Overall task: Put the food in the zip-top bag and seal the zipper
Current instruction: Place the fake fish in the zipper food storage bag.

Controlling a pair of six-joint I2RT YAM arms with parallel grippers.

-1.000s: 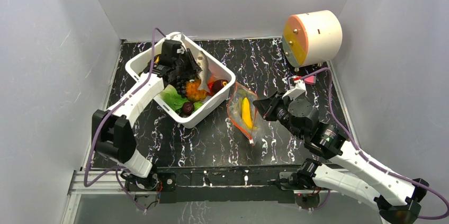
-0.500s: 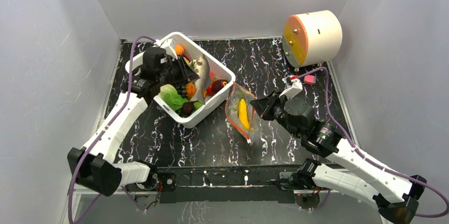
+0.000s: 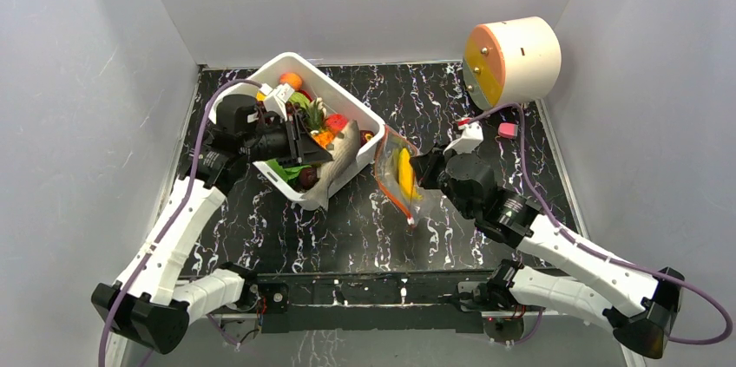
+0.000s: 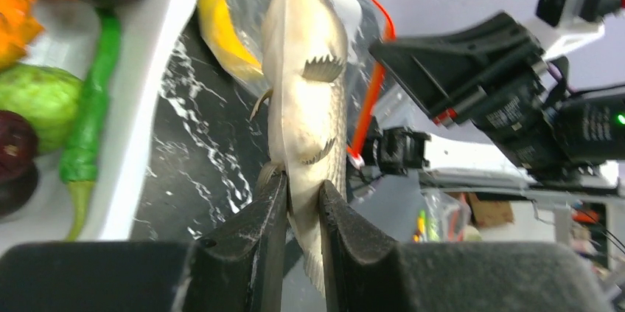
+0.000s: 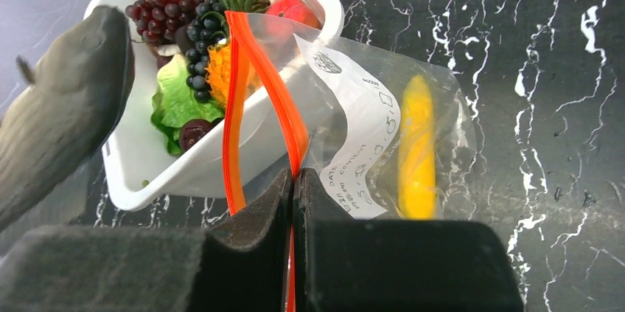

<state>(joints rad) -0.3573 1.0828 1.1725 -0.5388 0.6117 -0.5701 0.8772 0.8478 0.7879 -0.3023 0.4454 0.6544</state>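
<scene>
My left gripper (image 3: 318, 155) is shut on the tail end of the grey fish (image 3: 340, 159), which hangs over the white tub's near right rim. In the left wrist view the fish (image 4: 306, 98) points from my jaws (image 4: 302, 186) toward the bag's open mouth. My right gripper (image 3: 425, 167) is shut on one lip of the red zipper (image 5: 258, 83), holding the clear zip-top bag (image 3: 395, 189) upright with its mouth open. A yellow banana (image 5: 417, 150) lies inside the bag. Grapes (image 5: 158, 13), greens (image 5: 177, 102) and the pineapple (image 3: 317, 120) remain in the tub.
The white tub (image 3: 323, 75) stands at the back left, touching the bag's mouth side. A beige cylinder with an orange face (image 3: 512, 59) sits at the back right, with a small pink object (image 3: 508, 130) in front of it. Grey walls enclose the black marbled table.
My left gripper has lifted the fish higher and carried it toward the front of the table. My right gripper has stayed nearly in place with the bag.
</scene>
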